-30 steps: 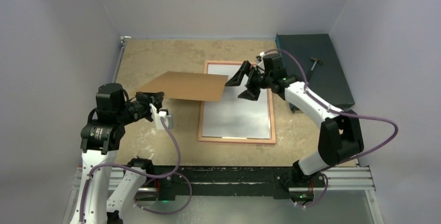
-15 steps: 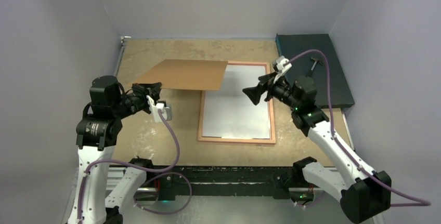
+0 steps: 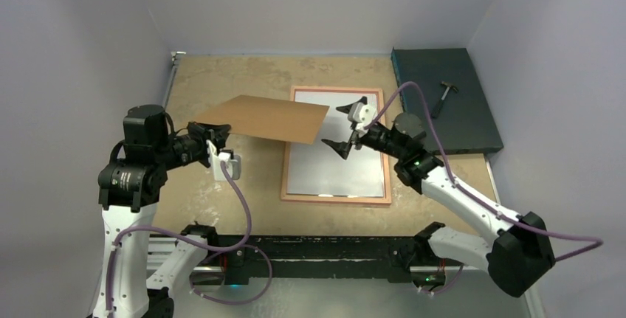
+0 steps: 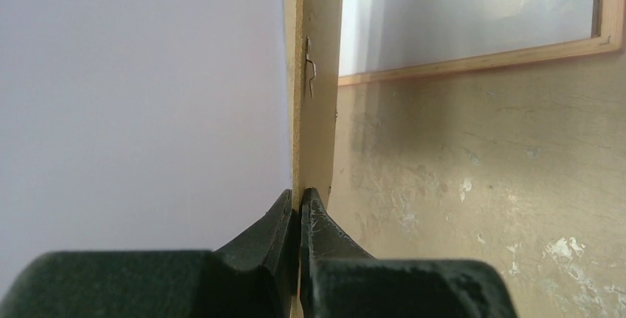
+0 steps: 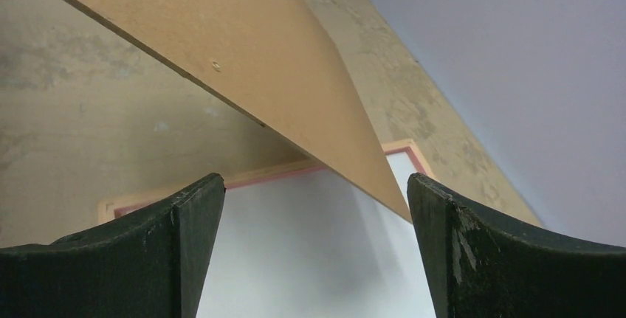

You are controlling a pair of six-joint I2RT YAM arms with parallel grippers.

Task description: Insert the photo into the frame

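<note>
Left gripper (image 4: 300,201), centre-left overhead, clamps the backing board (image 3: 266,117) by one edge, so it may sag into the wide-open right gripper (image 3: 341,128).

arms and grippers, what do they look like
The left arm and right arm have white links, black joints and purple cables. The left gripper and right gripper have black curved tapering fingers, each with a white camera mount.
</note>
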